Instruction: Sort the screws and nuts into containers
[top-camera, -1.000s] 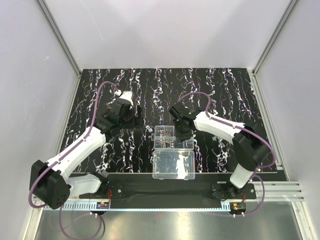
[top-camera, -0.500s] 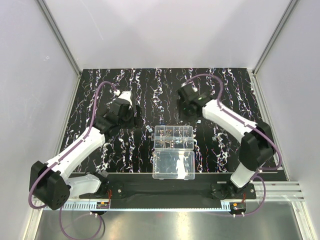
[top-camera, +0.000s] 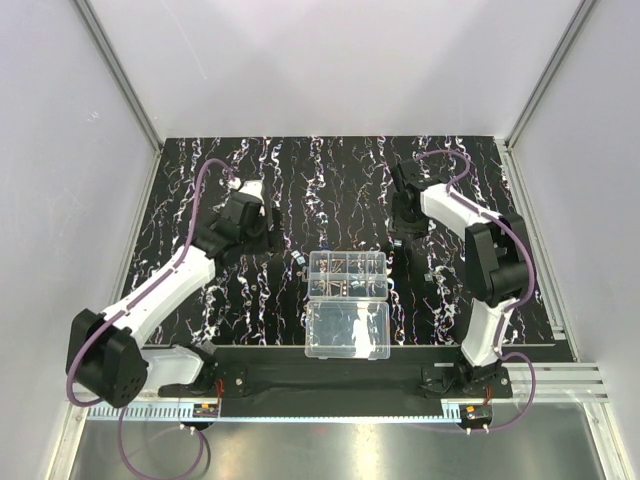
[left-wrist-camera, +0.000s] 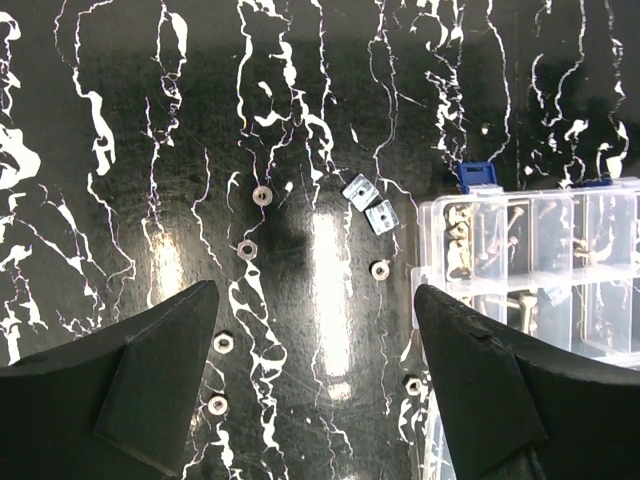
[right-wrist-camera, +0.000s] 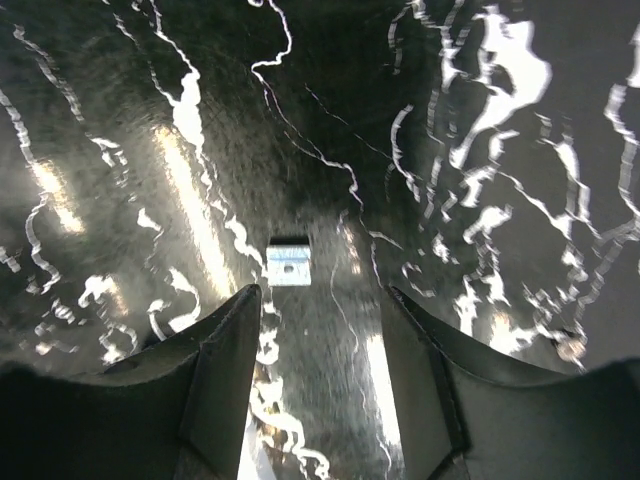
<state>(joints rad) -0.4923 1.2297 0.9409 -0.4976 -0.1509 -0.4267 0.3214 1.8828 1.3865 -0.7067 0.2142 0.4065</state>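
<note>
Right end effector (right-wrist-camera: 322, 295) moved right, open, empty, above nut (right-wrist-camera: 289, 265)

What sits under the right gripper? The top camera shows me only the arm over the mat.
Observer: In the right wrist camera one square nut lies on the mat, untouched, just ahead of the right gripper's open fingers.
Reviewer: And the other arm?
Observer: The left gripper is open as well, above several loose round nuts.
Reviewer: Any square ones there?
Observer: Two more square nuts, lying close to the box's blue latch.
</note>
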